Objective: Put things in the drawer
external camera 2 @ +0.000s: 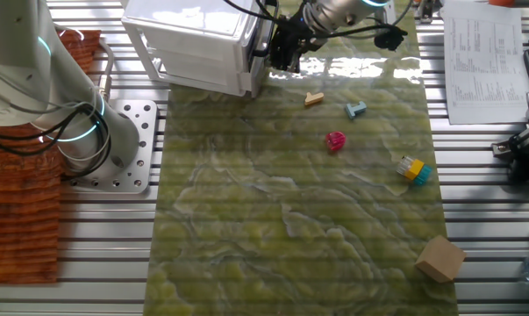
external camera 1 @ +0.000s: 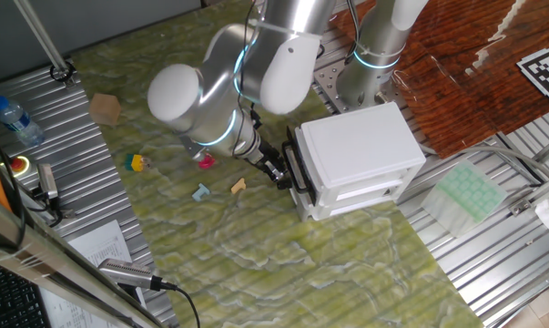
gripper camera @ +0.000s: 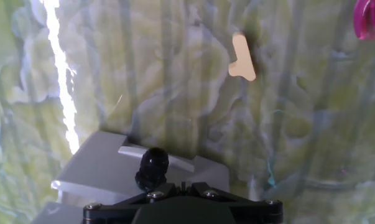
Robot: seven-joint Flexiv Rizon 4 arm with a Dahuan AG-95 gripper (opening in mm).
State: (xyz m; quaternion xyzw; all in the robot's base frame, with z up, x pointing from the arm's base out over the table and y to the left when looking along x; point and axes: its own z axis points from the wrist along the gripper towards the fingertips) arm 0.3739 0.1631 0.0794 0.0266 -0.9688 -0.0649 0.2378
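Observation:
The white cabinet (external camera 1: 356,146) stands at the back of the green mat, and it also shows in the other fixed view (external camera 2: 189,39). Its drawer front carries a black bar handle (external camera 1: 298,173). My gripper (external camera 1: 279,170) is right against that handle, and it shows as well in the other fixed view (external camera 2: 286,53) and in the hand view (gripper camera: 182,186). Its jaws stand close together, and nothing shows between them. A tan piece (external camera 1: 238,186) (gripper camera: 242,59), a light blue piece (external camera 1: 201,192), a pink piece (external camera 1: 206,161) and a yellow-and-blue piece (external camera 1: 136,163) lie loose on the mat. The orange piece is out of view.
A tan cube (external camera 1: 105,108) sits at the mat's far corner. A water bottle (external camera 1: 17,118) lies on the metal slats. A pale green rack (external camera 1: 470,193) stands beside the cabinet. Papers (external camera 2: 483,57) lie at the table's side. The arm's base (external camera 2: 80,132) is next to the cabinet.

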